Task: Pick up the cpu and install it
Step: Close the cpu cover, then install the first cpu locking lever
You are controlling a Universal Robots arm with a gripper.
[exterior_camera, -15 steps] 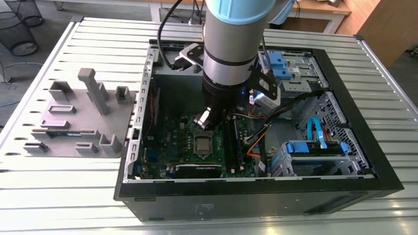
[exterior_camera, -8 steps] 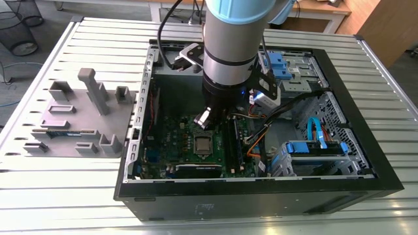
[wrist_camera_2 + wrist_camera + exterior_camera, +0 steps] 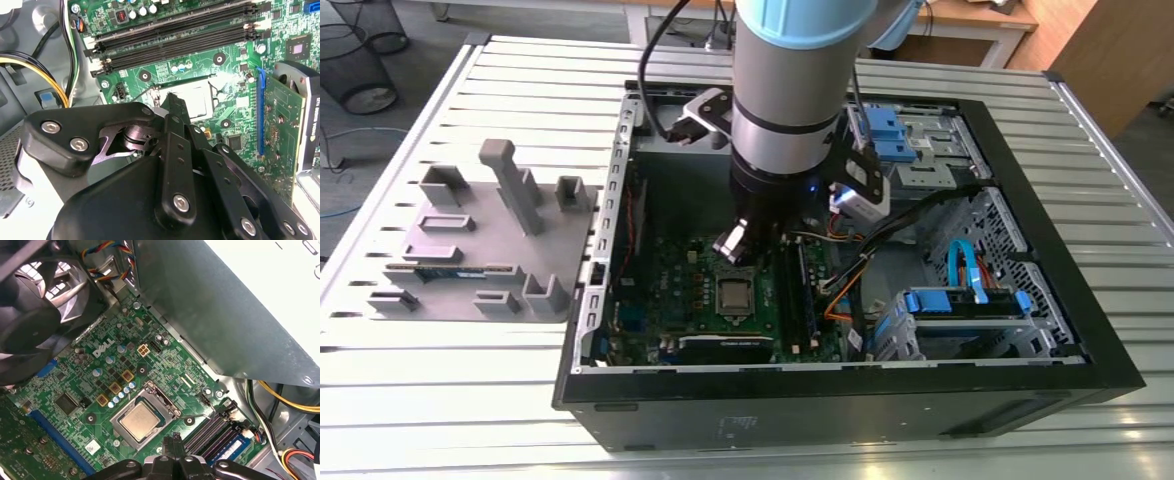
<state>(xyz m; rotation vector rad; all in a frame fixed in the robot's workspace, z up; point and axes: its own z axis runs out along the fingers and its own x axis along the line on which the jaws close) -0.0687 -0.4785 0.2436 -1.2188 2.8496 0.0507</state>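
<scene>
One shiny silver-grey square cpu (image 3: 141, 421) lies flat in its socket, mid-board. We see a black fan (image 3: 35, 315) over one board corner and memory slots (image 3: 210, 432) along an edge. The gripper (image 3: 172, 440) is pinched narrow and empty, just above.

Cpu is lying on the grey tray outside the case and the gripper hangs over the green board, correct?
No. The cpu is not on the grey tray; the first wrist view shows it lying in the socket on the green board. The gripper does hang over that board, as you say.
</scene>
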